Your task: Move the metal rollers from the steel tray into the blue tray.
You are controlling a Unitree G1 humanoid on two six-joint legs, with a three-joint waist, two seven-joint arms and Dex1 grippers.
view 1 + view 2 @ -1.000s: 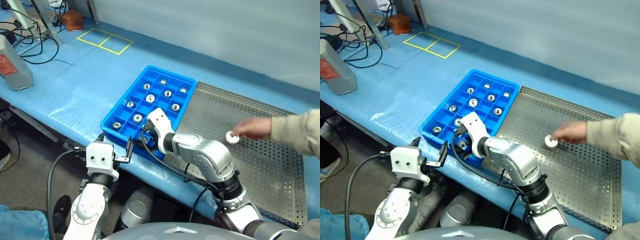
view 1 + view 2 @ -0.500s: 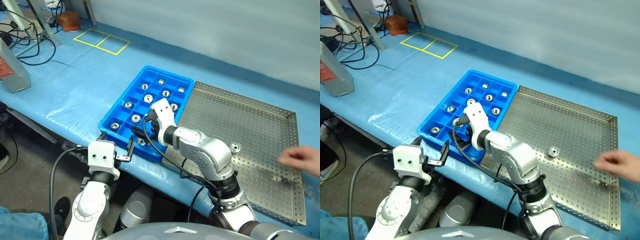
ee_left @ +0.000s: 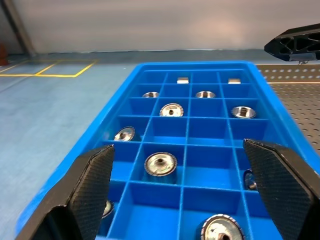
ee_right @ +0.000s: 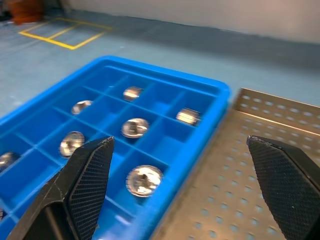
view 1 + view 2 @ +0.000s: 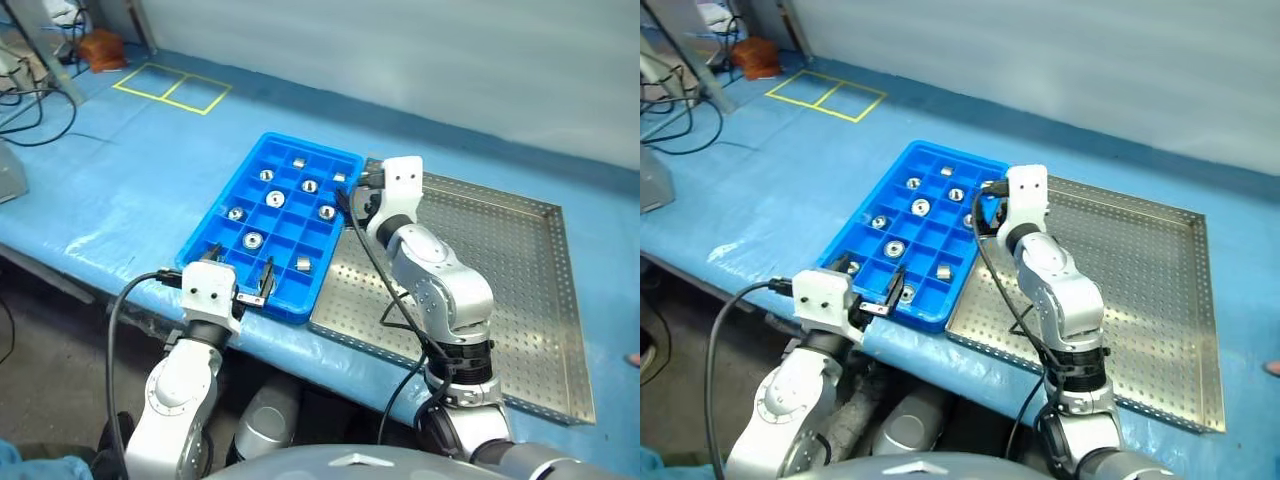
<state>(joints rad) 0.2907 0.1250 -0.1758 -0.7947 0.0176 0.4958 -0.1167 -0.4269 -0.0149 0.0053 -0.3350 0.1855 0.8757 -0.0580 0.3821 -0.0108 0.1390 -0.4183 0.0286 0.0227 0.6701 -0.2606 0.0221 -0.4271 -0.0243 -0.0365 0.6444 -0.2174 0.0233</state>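
Rollers (image 3: pixel 160 164) lie scattered among the compartments of the blue tray (image 5: pixel 215 207), which sits touching the steel tray (image 5: pixel 520 300) on the blue worktop (image 5: pixel 120 170) — I can make out none on the steel tray's bare floor. They look hard, dense and slick, apt to roll or squirt out of a loose pinch, so I'd take one across its outer rim, squarely. Left gripper (image 3: pixel 184 200) hovers at the blue tray's near end, right gripper (image 4: pixel 180 175) over the seam between trays — both with jaws spread wide, carrying nothing.
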